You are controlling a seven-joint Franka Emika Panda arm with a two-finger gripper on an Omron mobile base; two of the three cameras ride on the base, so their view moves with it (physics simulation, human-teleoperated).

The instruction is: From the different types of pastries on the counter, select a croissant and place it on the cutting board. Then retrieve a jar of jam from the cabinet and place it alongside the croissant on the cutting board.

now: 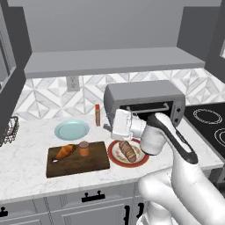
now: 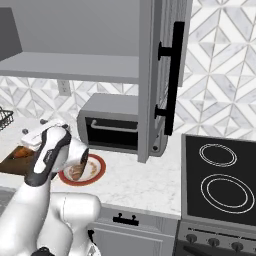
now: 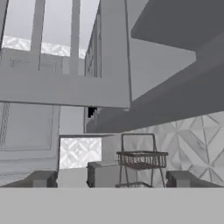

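Croissant (image 1: 66, 151) and jar of jam (image 1: 84, 149) sit together on the cutting board (image 1: 90, 165). My hand (image 3: 111, 186) holds nothing, fingers spread; I should withdraw clear without nudging them.

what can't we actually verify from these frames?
- Gripper, hand view: just the tips show, nothing between them; in the left base view the arm hides them.
- Cutting board, right base view: mostly behind the arm; jar of jam hidden there.
- Loaf, right base view: partly covered by the arm.
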